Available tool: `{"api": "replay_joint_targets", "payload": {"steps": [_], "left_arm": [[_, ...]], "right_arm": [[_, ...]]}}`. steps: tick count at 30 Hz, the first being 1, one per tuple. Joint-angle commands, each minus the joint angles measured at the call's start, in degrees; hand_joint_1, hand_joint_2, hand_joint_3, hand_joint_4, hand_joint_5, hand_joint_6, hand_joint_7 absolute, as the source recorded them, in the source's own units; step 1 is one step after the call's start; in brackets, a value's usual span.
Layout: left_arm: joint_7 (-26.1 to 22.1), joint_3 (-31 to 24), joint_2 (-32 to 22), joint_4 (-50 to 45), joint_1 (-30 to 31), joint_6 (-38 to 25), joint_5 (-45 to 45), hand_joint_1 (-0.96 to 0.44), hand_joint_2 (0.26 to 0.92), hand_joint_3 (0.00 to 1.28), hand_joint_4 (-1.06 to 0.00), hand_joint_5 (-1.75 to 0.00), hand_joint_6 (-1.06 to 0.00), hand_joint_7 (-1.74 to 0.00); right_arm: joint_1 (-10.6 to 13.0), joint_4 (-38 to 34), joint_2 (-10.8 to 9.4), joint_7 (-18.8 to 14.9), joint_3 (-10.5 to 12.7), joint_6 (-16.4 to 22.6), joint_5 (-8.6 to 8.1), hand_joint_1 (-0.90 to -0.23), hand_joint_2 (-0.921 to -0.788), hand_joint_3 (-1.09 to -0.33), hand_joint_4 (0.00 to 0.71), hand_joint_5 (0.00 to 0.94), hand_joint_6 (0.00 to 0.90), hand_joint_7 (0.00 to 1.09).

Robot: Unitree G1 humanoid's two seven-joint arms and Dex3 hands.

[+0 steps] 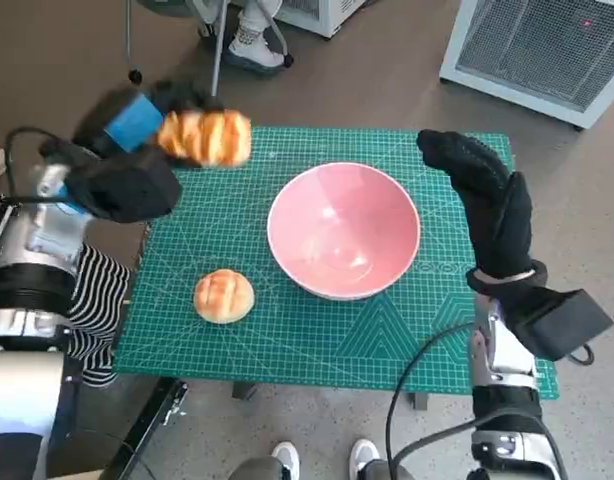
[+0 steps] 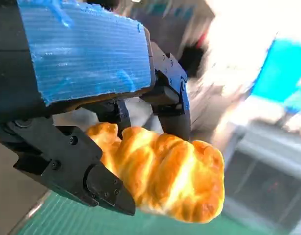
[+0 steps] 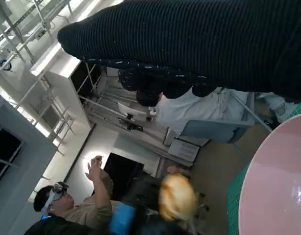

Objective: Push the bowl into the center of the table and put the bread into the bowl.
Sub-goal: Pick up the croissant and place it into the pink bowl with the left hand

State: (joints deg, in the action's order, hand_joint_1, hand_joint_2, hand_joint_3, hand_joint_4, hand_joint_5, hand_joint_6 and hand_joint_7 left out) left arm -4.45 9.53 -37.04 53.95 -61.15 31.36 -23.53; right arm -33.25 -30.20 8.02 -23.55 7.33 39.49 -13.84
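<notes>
My left hand (image 1: 147,118) holds a long golden bread loaf (image 1: 205,137) in the air above the far left corner of the green mat. In the left wrist view its black fingers (image 2: 99,181) clasp the loaf (image 2: 165,174) from both sides. A pink bowl (image 1: 344,228) stands near the middle of the mat. A round bread roll (image 1: 224,296) lies on the mat, left of the bowl and nearer to me. My right hand (image 1: 482,180) hovers beside the bowl's right rim with its fingers stretched out, holding nothing. The right wrist view shows the bowl's rim (image 3: 268,186) and the loaf (image 3: 177,197), blurred.
The green cutting mat (image 1: 317,335) covers the small table. A white mesh-fronted unit (image 1: 542,45) stands on the floor at the far right. A person's foot (image 1: 249,40) is beyond the table, and shoes (image 1: 322,460) show at the near edge. A person (image 3: 67,205) with a raised hand appears in the right wrist view.
</notes>
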Motion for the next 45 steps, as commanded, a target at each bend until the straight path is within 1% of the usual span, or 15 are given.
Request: {"api": "replay_joint_targets", "payload": {"steps": [1,5,13,18,30,31,32,33,34,35,36,37,38,41,45], "left_arm": [[-0.1,-2.2,0.6,-9.4,2.1,2.0,2.9,0.0,0.92,0.07,-0.71,-1.14,-0.6,-1.19],[-1.1,-2.1,2.6,-15.3,3.4,1.3,3.7,0.0,0.921,0.07,-0.7,-1.16,-0.6,-1.19],[-6.0,0.9,8.3,-25.1,4.2,-4.8,3.3,0.0,0.92,0.07,-0.68,-1.15,-0.61,-1.2],[-8.1,3.6,11.6,-22.5,2.9,-5.8,1.9,0.0,0.921,0.07,-0.69,-1.14,-0.62,-1.2],[-10.7,8.5,18.5,-7.9,-0.5,-4.5,-0.2,0.0,0.921,0.16,-0.57,-1.27,-0.53,-1.28],[-11.1,8.9,18.8,-6.8,-0.7,-4.6,-0.3,-0.12,0.921,0.19,-0.51,-1.07,-0.51,-1.33],[-12.1,9.3,19.1,-5.7,-0.9,-4.9,-0.3,-0.2,0.921,0.21,-0.49,-0.9,-0.5,-1.37],[-12.7,9.6,19.2,-4.9,-1.0,-5.1,-0.3,-0.17,0.895,0.2,-0.45,-0.8,-0.44,-1.24],[-14.2,9.9,19.4,-4.1,-1.3,-6.0,-0.2,-0.12,0.867,0.17,-0.43,-0.6,-0.39,-0.97],[-15.3,10.1,19.6,-3.5,-1.4,-6.5,-0.1,-0.09,0.846,0.14,-0.37,-0.39,-0.34,-0.7],[-17.5,10.4,19.8,-2.8,-1.9,-8.0,0.0,-0.08,0.84,0.12,-0.35,-0.32,-0.33,-0.6],[-19.0,10.7,19.9,-2.3,-2.2,-9.0,0.0,-0.07,0.82,0.09,-0.27,-0.2,-0.29,-0.43],[-20.7,10.9,19.9,-2.2,-2.5,-10.0,0.0,-0.06,0.808,0.07,-0.21,-0.13,-0.26,-0.32],[-23.6,11.1,19.7,-2.5,-2.7,-11.3,0.1,-0.06,0.781,0.04,-0.12,-0.04,-0.21,-0.17],[-25.0,10.7,19.2,-3.9,-1.8,-11.5,0.2,-0.09,0.767,0.02,-0.07,-0.01,-0.18,-0.1]], "right_arm": [[1.2,-0.3,-0.1,-0.6,0.3,-1.2,-0.97,-0.757,-0.921,-0.733,0.179,0.0,-0.001,0.6],[1.1,-0.6,-0.2,-0.8,0.3,-1.1,-1.04,-0.754,-0.921,-0.733,0.179,0.0,-0.001,0.59],[1.0,-1.1,-0.3,-0.9,0.2,-0.9,-0.91,-0.75,-0.921,-0.735,0.178,0.0,-0.001,0.59],[1.4,-0.5,-0.3,-0.7,0.1,-1.1,-0.85,-0.748,-0.921,-0.735,0.178,0.0,-0.001,0.59],[3.0,1.5,0.4,-0.4,0.6,-1.5,-0.89,-0.757,-0.921,-0.733,0.178,0.001,-0.001,0.59],[3.1,1.6,0.4,-0.3,0.7,-1.4,-0.79,-0.758,-0.921,-0.733,0.179,0.001,0.001,0.59],[3.3,1.8,0.5,-0.2,0.7,-1.3,-0.66,-0.758,-0.921,-0.732,0.179,0.001,0.002,0.59],[3.4,1.8,0.5,-0.1,0.8,-1.3,-0.55,-0.758,-0.921,-0.732,0.18,0.002,0.003,0.59],[3.5,2.0,0.5,0.1,0.8,-1.2,-0.43,-0.758,-0.921,-0.732,0.18,0.002,0.004,0.59],[3.6,2.0,0.5,0.2,0.9,-1.2,-0.32,-0.757,-0.921,-0.731,0.18,0.002,0.005,0.59],[3.7,2.1,0.5,0.4,0.9,-1.1,-0.19,-0.757,-0.921,-0.731,0.181,0.002,0.006,0.59],[3.8,2.1,0.5,0.5,1.0,-1.0,-0.08,-0.756,-0.921,-0.73,0.182,0.003,0.007,0.6],[3.8,2.2,0.6,0.6,1.1,-1.0,0.0,-0.755,-0.921,-0.73,0.183,0.003,0.008,0.6],[3.9,2.2,0.6,0.9,1.2,-1.0,0.04,-0.756,-0.921,-0.729,0.187,0.005,0.01,0.6],[4.1,2.3,0.5,1.2,1.4,-0.9,0.24,-0.755,-0.921,-0.728,0.193,0.007,0.014,0.6]]}}
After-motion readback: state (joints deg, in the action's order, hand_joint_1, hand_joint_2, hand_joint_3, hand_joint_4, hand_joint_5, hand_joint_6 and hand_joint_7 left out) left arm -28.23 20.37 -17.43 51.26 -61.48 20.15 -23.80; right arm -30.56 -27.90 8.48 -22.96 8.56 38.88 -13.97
